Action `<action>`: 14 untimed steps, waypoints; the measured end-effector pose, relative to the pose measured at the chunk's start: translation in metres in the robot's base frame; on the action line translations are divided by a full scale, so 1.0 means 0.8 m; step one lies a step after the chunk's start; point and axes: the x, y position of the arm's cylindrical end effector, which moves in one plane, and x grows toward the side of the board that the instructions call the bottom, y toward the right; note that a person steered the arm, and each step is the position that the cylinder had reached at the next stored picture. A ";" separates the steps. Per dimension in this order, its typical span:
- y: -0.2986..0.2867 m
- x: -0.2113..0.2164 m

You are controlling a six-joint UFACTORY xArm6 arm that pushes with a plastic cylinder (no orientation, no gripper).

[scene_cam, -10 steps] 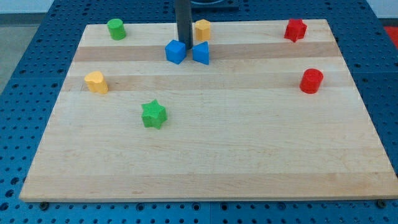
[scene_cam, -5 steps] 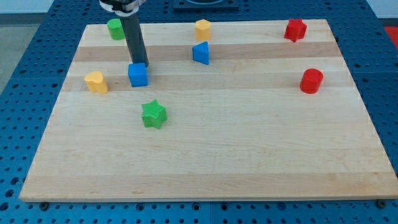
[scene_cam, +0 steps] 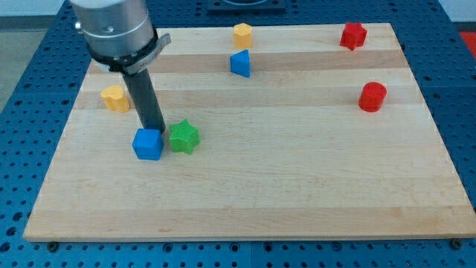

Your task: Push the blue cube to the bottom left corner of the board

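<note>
The blue cube lies on the wooden board, left of centre, right beside the green star and close to touching it. My tip stands just above the cube's top edge in the view, touching or nearly touching it. The rod rises from there to the arm's grey body at the view's top left. The board's bottom left corner lies well below and left of the cube.
A yellow block sits to the upper left of the cube. A blue wedge-like block and an orange block are at the top middle. A red star and a red cylinder are on the right.
My tip has pushed the blue cube down and left, from beside the blue wedge to beside the green star. The arm's body now hides the green cylinder at the top left.
</note>
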 end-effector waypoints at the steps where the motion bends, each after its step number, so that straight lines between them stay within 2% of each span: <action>1: 0.000 0.026; 7: 0.038 0.134; 14: -0.041 0.143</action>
